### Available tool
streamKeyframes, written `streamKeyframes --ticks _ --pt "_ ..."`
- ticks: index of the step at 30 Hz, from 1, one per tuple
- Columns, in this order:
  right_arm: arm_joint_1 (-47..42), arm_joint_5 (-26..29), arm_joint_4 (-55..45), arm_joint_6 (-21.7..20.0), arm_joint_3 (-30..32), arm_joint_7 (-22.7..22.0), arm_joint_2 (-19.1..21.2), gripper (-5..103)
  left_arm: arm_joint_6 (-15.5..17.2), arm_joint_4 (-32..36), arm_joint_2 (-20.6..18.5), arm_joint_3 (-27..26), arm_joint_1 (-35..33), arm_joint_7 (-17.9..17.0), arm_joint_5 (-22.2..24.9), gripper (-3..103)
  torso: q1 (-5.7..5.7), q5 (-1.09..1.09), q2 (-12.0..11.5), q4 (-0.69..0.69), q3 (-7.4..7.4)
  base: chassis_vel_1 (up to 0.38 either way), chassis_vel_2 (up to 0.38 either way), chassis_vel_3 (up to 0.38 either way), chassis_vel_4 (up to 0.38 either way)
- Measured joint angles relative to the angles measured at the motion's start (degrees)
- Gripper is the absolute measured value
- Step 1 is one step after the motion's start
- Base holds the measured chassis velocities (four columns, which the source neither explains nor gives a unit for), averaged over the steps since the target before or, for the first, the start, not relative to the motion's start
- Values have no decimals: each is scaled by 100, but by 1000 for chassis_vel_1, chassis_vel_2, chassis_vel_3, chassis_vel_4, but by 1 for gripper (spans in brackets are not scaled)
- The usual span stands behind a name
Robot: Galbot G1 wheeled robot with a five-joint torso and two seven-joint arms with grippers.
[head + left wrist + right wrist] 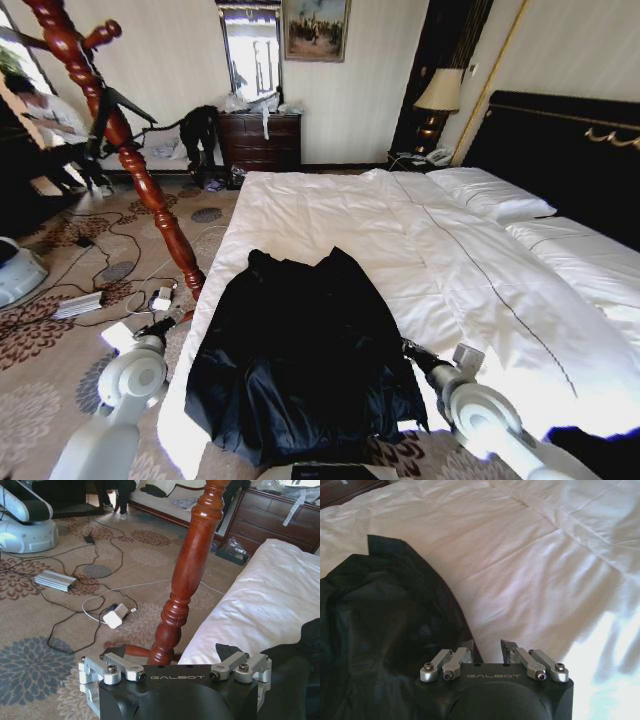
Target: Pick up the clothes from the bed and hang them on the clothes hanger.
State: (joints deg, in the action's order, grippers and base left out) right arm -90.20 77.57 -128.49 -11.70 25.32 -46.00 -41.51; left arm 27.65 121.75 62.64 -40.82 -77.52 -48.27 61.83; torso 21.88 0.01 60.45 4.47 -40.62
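From the head view we see the clothes [305, 365], one black coat-like garment, lying spread flat on the near end of the bed [400, 230], its collar toward the far side and its hem at the bed's near side edge. The clothes hanger [120, 140] stands on the carpet just beside the bed's left side, its red-brown pole leaning across the upper left of that view.

Our left gripper [160, 327] is low on the left, over the carpet beside the bed, between the stand's foot and the garment's left edge. Our right gripper [418, 355] sits over the sheet at the garment's right edge.

The left wrist view adds what the head cannot: the turned base of the clothes hanger [182, 587] seen close, with a white power adapter [116, 616] and black cables [65, 592] on the patterned carpet [30, 665] around it, and a corner of dark fabric [300, 650] on the white mattress edge. There the left gripper [172, 652] has its fingers spread wide apart, holding nothing.

The right wrist view shows the garment's edge [385, 630] against the creased white linen [530, 565], something the head view renders only as a dark mass. The right gripper [486, 649] hovers right at that border, its fingertips [509, 646] parted by a narrow gap; whether one tip touches the cloth we cannot tell.
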Motion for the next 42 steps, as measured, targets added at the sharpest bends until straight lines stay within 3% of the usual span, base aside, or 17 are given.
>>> streamKeyframes --ticks 6,8,11,12,14,17,21,23,26,29,30,32,35,36,39,42 --pt "-335 135 -76 62 133 -164 36 55 -1 -34 -10 89 48 5 -25 100 0 -2 0 1 0 0 0 0 0" --pt "-387 162 -84 64 126 -162 36 55 -1 -37 -22 90 57 5 -25 100 0 -1 0 0 0 0 0 0 0" --pt "-516 62 -15 41 -9 -126 -9 72 -1 -39 -67 69 71 8 -9 100 0 -1 0 0 0 0 0 0 0" --pt "-516 62 -15 41 -9 -126 -9 72 -1 -39 -67 69 71 8 -9 100 0 -1 0 0 0 0 0 0 0" --pt "-580 -93 59 10 -85 -83 -20 85 -2 -35 -82 49 45 10 -5 100 0 0 0 0 0 0 0 0 0" --pt "-698 -159 46 -20 -125 -67 -4 84 -2 -34 -101 38 13 12 -6 100 0 0 1 -1 0 0 0 0 0" --pt "-908 -260 -76 -64 -129 -44 -6 63 -4 -26 -121 26 10 13 -3 100 -1 -2 0 -1 0 0 0 0 0" --pt "-942 -290 -81 -66 -129 -33 -17 63 -5 -22 -121 27 11 13 -3 100 0 -1 0 0 0 0 0 0 0" --pt "-1047 -354 -106 -60 -120 9 -59 47 -8 -10 -121 43 10 15 -5 100 0 -1 0 0 0 0 0 0 0" --pt "-1097 -356 -160 -29 -102 37 -67 41 -11 -10 -121 48 10 14 -8 100 0 -1 0 0 1 0 0 0 0" --pt "-1134 -353 -217 18 -88 75 -76 31 -15 -10 -121 49 16 15 -12 100 -1 -1 0 0 0 0 0 0 0" --pt "-1149 -350 -245 45 -84 98 -80 31 -17 -11 -121 50 19 15 -13 100 0 -1 0 0 1 0 0 0 0" --pt "-1198 -322 -343 168 -83 235 -94 15 -28 -11 -121 43 6 13 -19 100 -1 -1 0 0 0 0 0 0 0" --pt "-1198 -322 -343 168 -83 235 -94 15 -28 -11 -121 43 6 13 -19 100 -1 -1 0 0 0 0 0 0 0" --pt "-1208 -323 -355 251 -113 344 -95 2 -40 -18 -120 -2 -20 7 -31 100 -1 -1 0 0 1 0 0 0 0" --pt "-1208 -325 -408 376 -132 469 -60 0 -66 -53 -107 -44 -31 -17 -38 100 0 -1 0 0 0 0 0 0 0"
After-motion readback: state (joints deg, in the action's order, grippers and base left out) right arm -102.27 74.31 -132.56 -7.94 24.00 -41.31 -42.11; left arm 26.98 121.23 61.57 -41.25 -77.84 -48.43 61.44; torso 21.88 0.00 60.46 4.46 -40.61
